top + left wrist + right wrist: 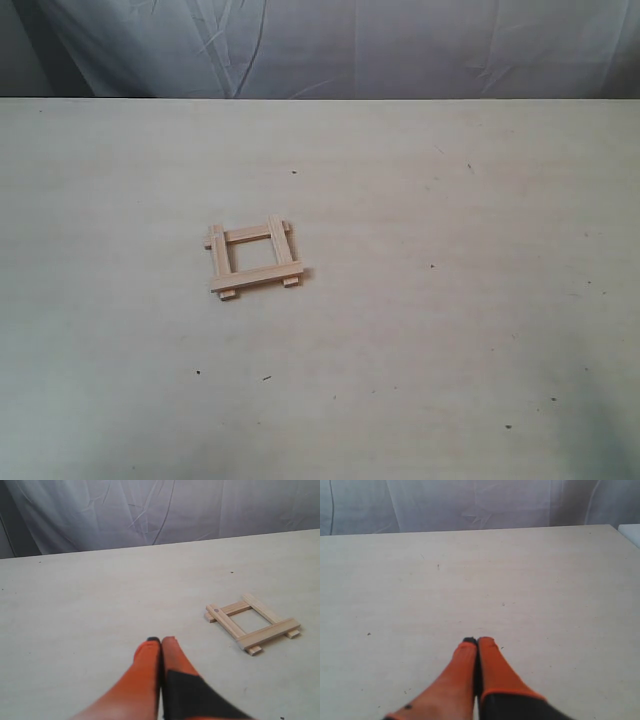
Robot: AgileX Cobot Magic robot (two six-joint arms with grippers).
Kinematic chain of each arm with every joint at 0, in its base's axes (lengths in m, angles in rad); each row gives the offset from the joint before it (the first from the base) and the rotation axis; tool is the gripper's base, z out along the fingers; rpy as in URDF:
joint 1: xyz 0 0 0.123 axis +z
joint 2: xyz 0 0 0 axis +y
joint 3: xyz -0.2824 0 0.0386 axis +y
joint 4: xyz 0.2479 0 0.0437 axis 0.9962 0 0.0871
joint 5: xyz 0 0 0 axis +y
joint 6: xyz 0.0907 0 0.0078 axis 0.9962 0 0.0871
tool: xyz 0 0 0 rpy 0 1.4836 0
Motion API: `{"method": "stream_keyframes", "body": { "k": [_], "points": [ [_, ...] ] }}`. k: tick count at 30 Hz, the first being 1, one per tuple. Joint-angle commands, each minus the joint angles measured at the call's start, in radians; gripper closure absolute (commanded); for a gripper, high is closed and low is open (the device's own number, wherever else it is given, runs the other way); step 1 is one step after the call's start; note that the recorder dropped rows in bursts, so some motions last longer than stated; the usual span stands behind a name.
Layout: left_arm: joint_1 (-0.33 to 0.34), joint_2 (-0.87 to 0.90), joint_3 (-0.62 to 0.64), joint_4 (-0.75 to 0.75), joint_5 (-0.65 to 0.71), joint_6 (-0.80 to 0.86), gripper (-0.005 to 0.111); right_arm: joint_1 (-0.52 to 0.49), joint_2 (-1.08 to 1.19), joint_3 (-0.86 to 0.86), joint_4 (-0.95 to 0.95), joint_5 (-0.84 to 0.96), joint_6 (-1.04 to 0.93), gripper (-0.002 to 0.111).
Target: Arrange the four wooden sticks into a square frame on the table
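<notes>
The four thin, pale light-brown wooden sticks (256,277) are lying crossed as a small square frame (226,621), ends overlapping and poking out. It is sitting on the wide pale cream table (450,330), left of its middle and well clear of every edge. The orange-fingered left gripper (161,641) is hovering near the frame, fingers pressed together and gripping nothing. The orange-fingered right gripper (477,641) is hanging over the table, likewise closed and empty.

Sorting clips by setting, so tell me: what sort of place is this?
Probably a robot test bench: a pale cream wood-grain table, a wrinkled grey-white cloth backdrop, and one small square frame of pale wooden sticks.
</notes>
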Motion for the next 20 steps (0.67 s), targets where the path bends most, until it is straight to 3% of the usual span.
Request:
{"method": "stream_keyframes", "body": {
  "k": [1,10,20],
  "points": [
    [0.001,-0.005,0.004,0.001,-0.013,0.000,0.107,-0.006,-0.007,0.001,0.001,-0.012,-0.004,0.108],
    [0.072,-0.005,0.004,0.002,-0.013,0.000,0.107,-0.006,-0.007,0.001,0.001,-0.014,-0.003,0.108],
    [0.074,-0.005,0.004,0.002,-0.013,0.000,0.107,-0.006,-0.007,0.001,0.001,-0.014,-0.003,0.108]
  ]
}}
